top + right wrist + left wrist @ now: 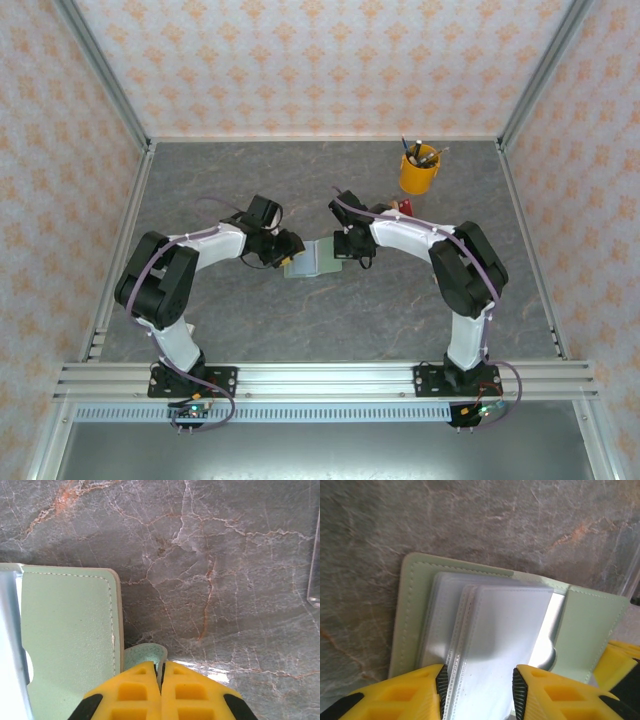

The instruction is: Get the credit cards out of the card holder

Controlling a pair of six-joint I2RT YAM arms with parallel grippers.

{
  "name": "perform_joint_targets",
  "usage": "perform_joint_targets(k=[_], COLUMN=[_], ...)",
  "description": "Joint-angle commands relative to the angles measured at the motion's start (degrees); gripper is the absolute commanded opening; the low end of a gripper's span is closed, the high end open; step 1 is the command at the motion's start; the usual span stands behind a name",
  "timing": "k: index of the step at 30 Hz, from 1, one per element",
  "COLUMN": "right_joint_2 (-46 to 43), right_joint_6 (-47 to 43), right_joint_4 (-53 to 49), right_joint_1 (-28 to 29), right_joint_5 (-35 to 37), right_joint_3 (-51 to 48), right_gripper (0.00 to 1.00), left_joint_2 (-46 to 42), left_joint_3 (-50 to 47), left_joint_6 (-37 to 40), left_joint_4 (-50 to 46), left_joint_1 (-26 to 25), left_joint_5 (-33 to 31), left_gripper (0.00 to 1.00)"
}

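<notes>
Yellow fingers [395, 700] of the left gripper [480, 692] sit at the bottom of the left wrist view, standing partly apart with a stack of clear sleeves [505, 625] between them. Their black pads lie right at the sleeve edges, but I cannot tell whether they press. The sleeves belong to the card holder [412, 605], which lies open on the grey marbled table [470, 520]; what the sleeves contain is too washed out to make out. From the right wrist, the right gripper [161, 667] is closed tight on a thin pale-green flap [145, 655] of the card holder, whose mint cover lies flat to the left. From above, the card holder lies mid-table between both grippers, and a yellow cup of pens [418, 172] stands well apart at the far right.
</notes>
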Motion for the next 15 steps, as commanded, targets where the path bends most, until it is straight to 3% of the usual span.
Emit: perform_joint_targets(k=[1,15], right_joint_2=[1.1,1.1], right_joint_6=[0.3,0.6], right_joint_4=[0.5,1.0], right_joint_1=[-0.1,-0.1], right_joint_5=[-1.4,-2.1], right_joint_3=[-0.3,-0.6], right_gripper=[0.04,0.04], left_joint_2=[0.0,-0.1], left_joint_3=[0.5,1.5], left_joint_6=[1.0,1.9], left_joint_4=[3.0,6.4], left_joint_1=[-0.8,-3.6], left_joint_5=[4.1,7.6], left_gripper=[0.41,0.41])
